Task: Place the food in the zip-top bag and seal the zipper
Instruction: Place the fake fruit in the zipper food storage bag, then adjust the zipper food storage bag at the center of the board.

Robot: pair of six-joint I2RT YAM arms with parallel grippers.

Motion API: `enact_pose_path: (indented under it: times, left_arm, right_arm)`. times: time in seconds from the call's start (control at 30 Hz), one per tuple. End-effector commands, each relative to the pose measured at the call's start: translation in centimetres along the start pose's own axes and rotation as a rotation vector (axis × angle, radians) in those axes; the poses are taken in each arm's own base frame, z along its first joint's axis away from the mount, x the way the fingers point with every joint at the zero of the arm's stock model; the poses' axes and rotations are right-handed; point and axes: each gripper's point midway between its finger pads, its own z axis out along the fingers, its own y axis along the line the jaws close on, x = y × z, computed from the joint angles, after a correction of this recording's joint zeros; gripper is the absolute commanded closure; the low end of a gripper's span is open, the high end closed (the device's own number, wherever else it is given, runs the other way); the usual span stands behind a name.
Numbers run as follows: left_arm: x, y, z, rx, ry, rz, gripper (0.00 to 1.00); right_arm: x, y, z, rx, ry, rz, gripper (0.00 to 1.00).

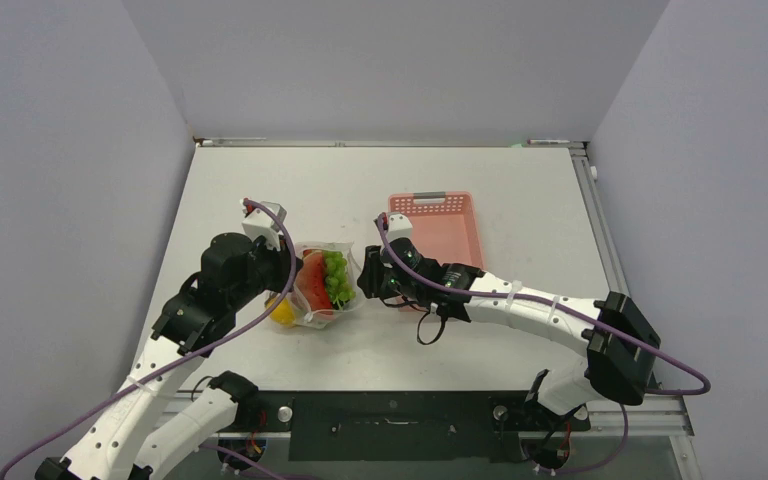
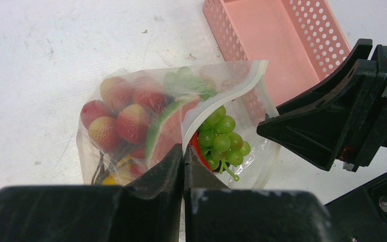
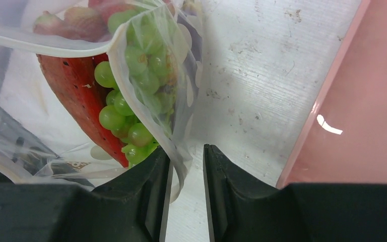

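Observation:
The clear zip-top bag (image 1: 312, 320) lies between my two grippers, mouth toward the right arm. Inside are red-yellow round fruits (image 2: 131, 121), a watermelon slice (image 2: 158, 128), green grapes (image 2: 224, 138) and a yellow piece (image 2: 110, 179). The whitish zipper (image 2: 216, 98) gapes open in a curve. My left gripper (image 2: 184, 151) is shut on the zipper's near edge; in the top view the left gripper (image 1: 295, 288) sits at the bag's left side. My right gripper (image 3: 186, 156) is open, with the bag's (image 3: 181, 101) corner hanging between its fingers against the left finger (image 3: 153, 166); it shows in the top view (image 1: 365, 280).
The pink lattice basket (image 1: 450, 240) stands just right of the bag, behind my right wrist, and looks empty; its wall also shows in the left wrist view (image 2: 232, 30) and the right wrist view (image 3: 363, 101). White tabletop surrounds them.

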Motion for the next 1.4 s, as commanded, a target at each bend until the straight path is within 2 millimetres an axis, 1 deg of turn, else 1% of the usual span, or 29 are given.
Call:
enact_pose_path:
  times: [0.0,0.07,0.1,0.2,0.23,0.37,0.47,0.6,0.73,0.87,0.97,1.03,1.1,1.17,1.27,1.37]
  left_arm:
    - [-1.6,-0.4,0.0,0.016,-0.057,-0.009,1.0]
    - [-1.6,-0.4,0.0,0.017,-0.057,-0.009,1.0]
    - [-1.6,-0.4,0.0,0.017,-0.057,-0.008,1.0]
    - [-1.5,-0.4,0.0,0.016,-0.054,-0.008,1.0]
    - [-1.4,-0.4,0.0,0.017,-0.052,-0.008,1.0]
    - [-1.4,-0.5,0.2,0.021,-0.047,-0.006,1.0]
    - [-1.2,-1.2,0.2,0.066,-0.033,0.006,1.0]
    - [-1.3,-1.6,0.0,0.082,-0.033,0.01,1.0]
    - [-1.2,-1.6,-0.8,0.079,-0.017,-0.001,1.0]
    - [-1.2,-1.6,-2.0,0.071,0.004,-0.014,1.0]
    - [-1.1,-2.1,-2.8,0.094,0.015,-0.043,1.0]
    - [-0.9,-2.8,-3.3,0.128,0.021,-0.067,1.0]
    - [-0.9,-3.4,-3.6,0.158,0.022,-0.087,1.0]
    - [-0.8,-3.8,-3.9,0.183,0.025,-0.106,1.0]
    - [-0.6,-4.6,-4.0,0.22,0.036,-0.139,1.0]
    - [-0.7,-5.6,-4.3,0.272,0.036,-0.19,1.0]
  right_arm:
    - [-1.0,1.2,0.7,-0.048,-0.034,0.029,0.71]
    - [-1.0,1.3,1.0,-0.054,-0.03,0.031,0.73]
    - [-0.9,1.5,1.2,-0.06,-0.027,0.03,0.76]
    - [-1.3,2.0,1.1,-0.079,-0.034,0.027,0.91]
    - [-1.6,2.2,0.9,-0.086,-0.039,0.025,0.94]
    - [-3.3,3.1,-0.2,-0.112,-0.079,0.016,0.95]
    - [-4.8,3.7,-1.2,-0.129,-0.115,0.008,0.95]
    - [-6.9,4.9,-2.5,-0.154,-0.155,-0.013,0.95]
    - [-9.1,6.2,-3.7,-0.172,-0.183,-0.051,0.95]
    - [-10.5,7.1,-4.5,-0.191,-0.199,-0.092,0.95]
    - [-11.4,8.0,-4.9,-0.209,-0.189,-0.138,0.95]
    - [-11.6,8.0,-4.9,-0.198,-0.177,-0.17,0.95]
    - [-12.3,8.2,-5.2,-0.193,-0.184,-0.209,0.95]
    - [-12.4,8.7,-5.4,-0.221,-0.166,-0.248,0.95]
    - [-12.4,9.4,-4.9,-0.254,-0.117,-0.319,0.95]
    - [-11.8,9.6,-3.9,-0.29,-0.046,-0.384,0.95]
